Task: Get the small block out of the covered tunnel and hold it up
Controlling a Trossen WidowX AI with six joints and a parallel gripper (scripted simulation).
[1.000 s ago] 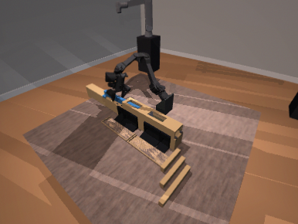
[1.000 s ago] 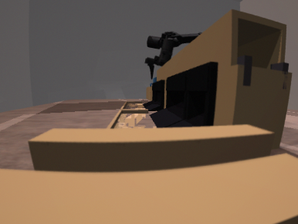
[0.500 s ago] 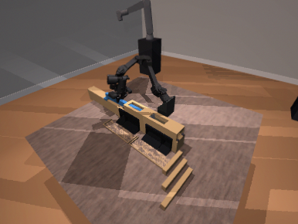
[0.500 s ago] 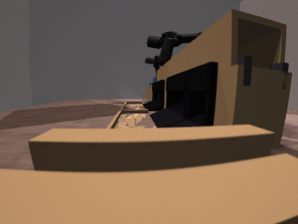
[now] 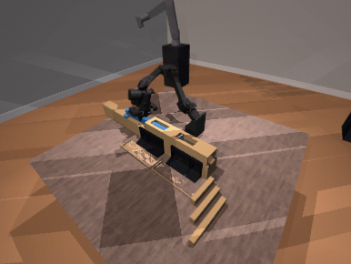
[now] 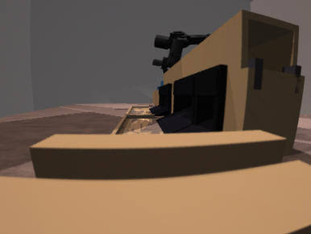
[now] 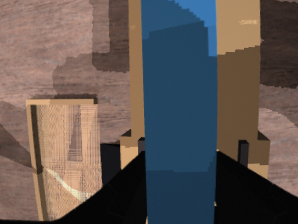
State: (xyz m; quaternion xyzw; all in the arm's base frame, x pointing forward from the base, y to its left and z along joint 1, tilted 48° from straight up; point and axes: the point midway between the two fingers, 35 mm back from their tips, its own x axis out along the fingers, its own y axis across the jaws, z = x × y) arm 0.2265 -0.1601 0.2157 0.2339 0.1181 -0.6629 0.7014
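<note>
The arm rises from a black base behind the tunnel, bends at a high elbow and reaches down to the tunnel's far-left end in the top view. The gripper points downward, with one finger on each side of the blue handle. The gripper is closed on the handle, which lies lengthwise in an open wooden channel extending from the tunnel. Blue also shows through a slot in the tunnel roof. The small block cannot be clearly made out; its exact position cannot be told from these views.

Black panels line one long side of the tunnel. A shallow wooden tray lies alongside, divided by a crossbar in the top view. Three loose rods lie apart, roughly side by side, near the opposite end of the tunnel.

The surface is brownish and streaked, with dark shadow patches and pale bands. Orange-brown wooden flooring surrounds it. Grey walls meet at a corner behind a tall black box
</note>
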